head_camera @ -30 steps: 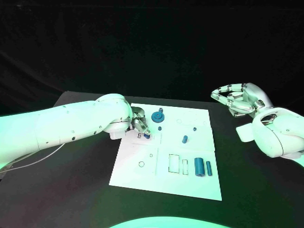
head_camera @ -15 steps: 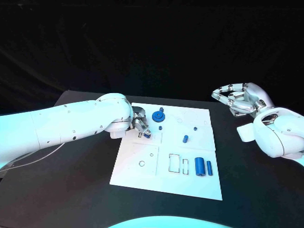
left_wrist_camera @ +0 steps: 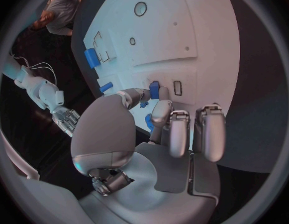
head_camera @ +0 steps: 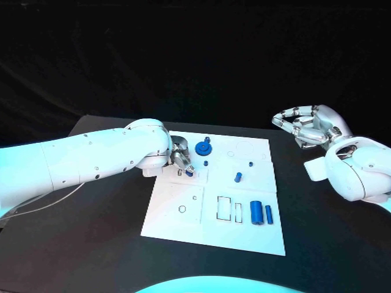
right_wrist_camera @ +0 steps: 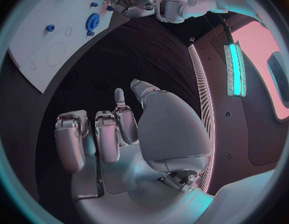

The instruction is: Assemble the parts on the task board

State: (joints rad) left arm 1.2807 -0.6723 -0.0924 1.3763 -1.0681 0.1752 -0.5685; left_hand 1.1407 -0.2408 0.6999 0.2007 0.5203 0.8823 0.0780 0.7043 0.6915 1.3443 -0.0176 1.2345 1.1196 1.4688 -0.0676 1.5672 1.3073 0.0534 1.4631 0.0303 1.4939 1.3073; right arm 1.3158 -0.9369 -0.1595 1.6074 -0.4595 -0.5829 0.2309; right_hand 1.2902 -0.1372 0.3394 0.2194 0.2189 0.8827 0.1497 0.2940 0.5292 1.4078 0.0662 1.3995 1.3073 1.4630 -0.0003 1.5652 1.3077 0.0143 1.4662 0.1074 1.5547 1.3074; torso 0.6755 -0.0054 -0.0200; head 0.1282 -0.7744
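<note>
The white task board (head_camera: 215, 229) lies flat in the middle of the black worktop (head_camera: 99, 244). It has outlined slots and small holes drawn or cut into it.

Near the front of the board, a blue cylinder (head_camera: 256, 213) lies in a slot, and a thin blue pin (head_camera: 269, 213) lies just beside it. Next to these are two outlined rectangles (head_camera: 225, 209) with nothing blue in them. A small ring mark (head_camera: 181, 209) sits toward the board's left side. In the middle of the board lies a short blue peg (head_camera: 237, 178). At the far end of the board is a blue gear (head_camera: 203, 149), and a tiny blue dot (head_camera: 250, 165) sits near it.

The left hand (head_camera: 179, 160) is low over the board's left edge, near the far end. Its fingers (left_wrist_camera: 158, 109) are curled in and pinch a small blue part (left_wrist_camera: 154, 89). The part is above the board, beside a small rectangle slot (left_wrist_camera: 178, 87). In the left wrist view I cannot tell how far the part is above the board. In the head view the hand hides most of the part.

The right hand (head_camera: 308, 127) is up in the air off to the right, well apart from the board. Its fingers (right_wrist_camera: 101, 134) are bent in toward the palm, with nothing in them.

In the right wrist view the board is cut off at the edge, and the gear (right_wrist_camera: 92, 21) shows there.
</note>
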